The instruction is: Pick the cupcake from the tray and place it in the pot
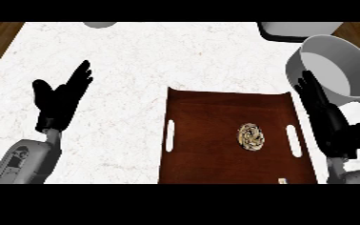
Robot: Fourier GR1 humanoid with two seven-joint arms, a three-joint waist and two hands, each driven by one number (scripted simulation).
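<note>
With the open right hand [330,119] beside the brown wooden tray [211,119], reaching for the small swirl-topped cupcake [251,136] risks knocking the grey round pot [325,66] at the white marble worktop's [126,57] right edge.

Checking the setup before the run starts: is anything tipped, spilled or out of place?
Nothing stands out. The cupcake sits on the brown tray, the pot stands upright at the right, and both hands are open.

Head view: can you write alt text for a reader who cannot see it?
A cupcake sits on a brown tray on a white marble counter, with a grey pot at the tray's upper right. The left hand and right hand are open, holding nothing.
</note>
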